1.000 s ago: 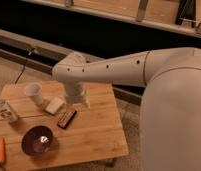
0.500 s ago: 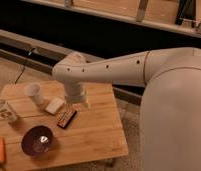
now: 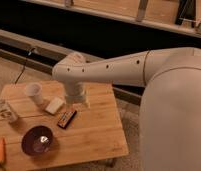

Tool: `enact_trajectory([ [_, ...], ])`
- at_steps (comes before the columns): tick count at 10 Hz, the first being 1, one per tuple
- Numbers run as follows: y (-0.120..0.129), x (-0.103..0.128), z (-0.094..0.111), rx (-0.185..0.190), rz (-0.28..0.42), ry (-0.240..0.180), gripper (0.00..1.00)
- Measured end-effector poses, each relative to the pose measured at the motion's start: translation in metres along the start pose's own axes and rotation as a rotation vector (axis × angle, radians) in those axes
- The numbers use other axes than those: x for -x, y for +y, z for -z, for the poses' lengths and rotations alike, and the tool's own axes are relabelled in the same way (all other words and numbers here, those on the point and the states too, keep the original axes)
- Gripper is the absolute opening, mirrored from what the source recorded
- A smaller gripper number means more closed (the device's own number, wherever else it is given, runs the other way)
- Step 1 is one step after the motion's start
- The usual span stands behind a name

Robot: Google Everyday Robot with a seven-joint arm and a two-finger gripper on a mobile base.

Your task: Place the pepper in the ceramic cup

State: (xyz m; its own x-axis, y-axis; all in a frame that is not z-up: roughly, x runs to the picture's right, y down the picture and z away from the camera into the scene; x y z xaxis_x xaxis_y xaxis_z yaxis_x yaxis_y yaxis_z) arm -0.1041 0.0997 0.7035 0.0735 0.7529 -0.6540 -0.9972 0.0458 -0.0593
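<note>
Nothing has moved since the earlier frame. Approach step: small orange tapering pepper point(image 3: 0, 150) lies left of the dark purple glossy bowl point(image 3: 28, 144); hand point(image 3: 78, 101), wide and empty, hangs beyond the bowl; next, reach down to the pepper.

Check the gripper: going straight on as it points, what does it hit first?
Probably the wooden table: the gripper hangs pointing down over bare wood, just beside the dark snack bar. Depth is unclear, so it might clip the bar instead.

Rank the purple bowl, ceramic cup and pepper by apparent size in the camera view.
1. purple bowl
2. ceramic cup
3. pepper, long but thin; nearer the camera, so unsure against the cup.
Gripper hangs over the table.
</note>
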Motion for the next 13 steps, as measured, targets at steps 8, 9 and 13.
enact_trajectory([
  [8,0.099,0.031,0.010,0.007,0.371,-0.028,0.65],
  [9,0.117,0.030,0.009,0.011,0.426,-0.023,0.65],
  [13,0.184,0.016,0.007,0.042,0.618,0.001,0.65],
])
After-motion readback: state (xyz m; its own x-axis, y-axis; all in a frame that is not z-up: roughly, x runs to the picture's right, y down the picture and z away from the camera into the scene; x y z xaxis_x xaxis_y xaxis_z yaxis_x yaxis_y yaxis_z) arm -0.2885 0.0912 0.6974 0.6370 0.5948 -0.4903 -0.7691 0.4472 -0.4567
